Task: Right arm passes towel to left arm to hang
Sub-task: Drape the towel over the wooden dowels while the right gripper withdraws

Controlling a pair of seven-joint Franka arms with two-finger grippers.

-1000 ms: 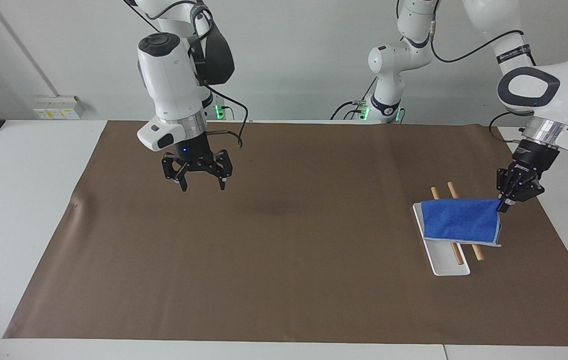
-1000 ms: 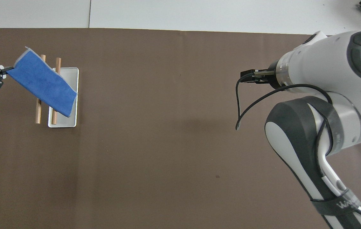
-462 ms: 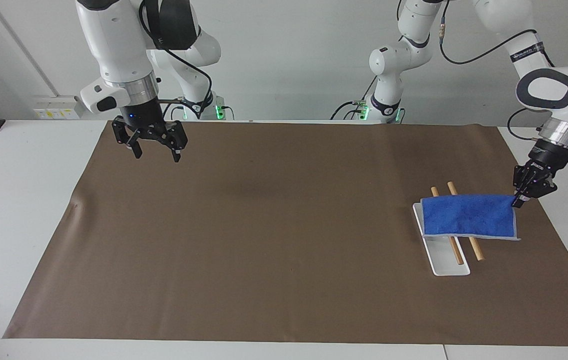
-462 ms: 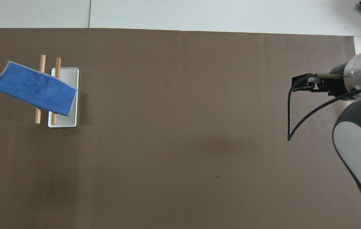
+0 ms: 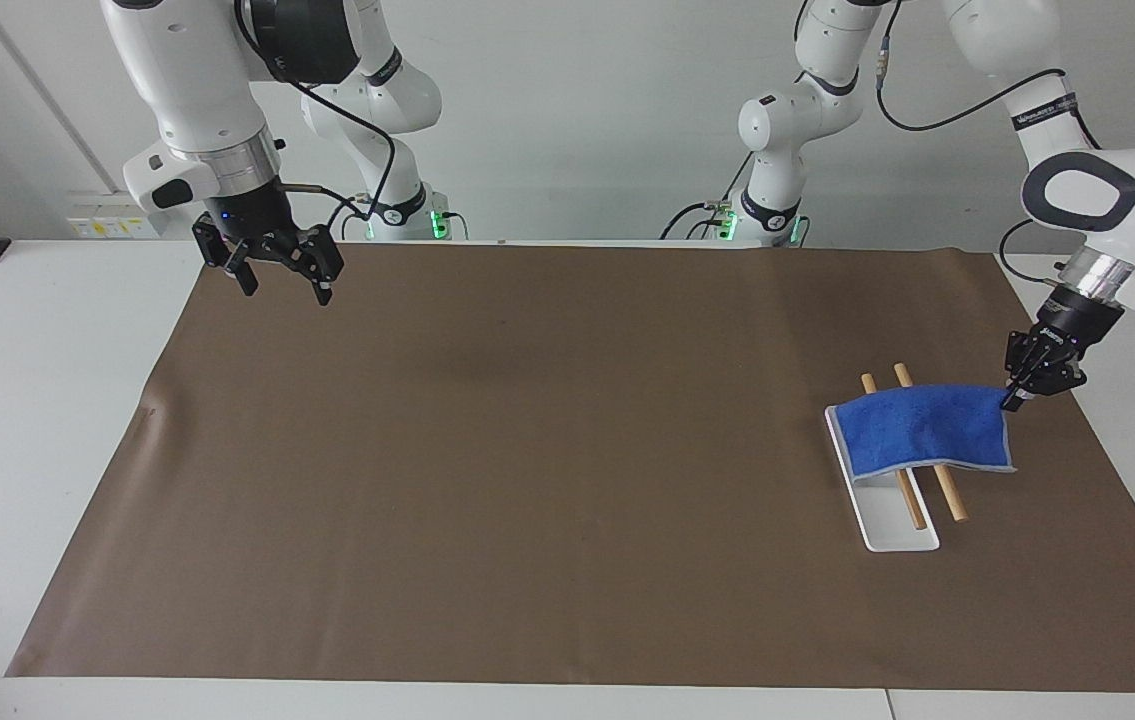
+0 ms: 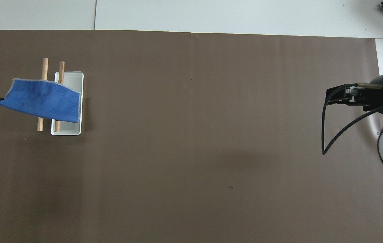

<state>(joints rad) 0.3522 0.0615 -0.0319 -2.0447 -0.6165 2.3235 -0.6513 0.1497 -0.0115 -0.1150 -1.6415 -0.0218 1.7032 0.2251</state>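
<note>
The towel (image 5: 930, 431) lies draped across the two wooden rods (image 5: 932, 470) of a small rack, whose white tray (image 5: 895, 530) sits on the brown mat (image 5: 567, 460) at the left arm's end of the counter. The cloth sags over both rods, its lower edge hanging toward the tray. That spread probably lets it hang on its own weight.

The left tool (image 5: 1019, 398) hovers just beside the rack and pinches the towel's upper corner between closed tips. This keeps the cloth taut while it settles on the rods. Judging by the drape, the hanging is nearly done, and only the release remains.

The right tool (image 5: 279, 275) hangs well apart from the rack, over the mat's edge at the right arm's end. Its fingers are spread and hold nothing, and that arm is moving back, away from the rack.
</note>
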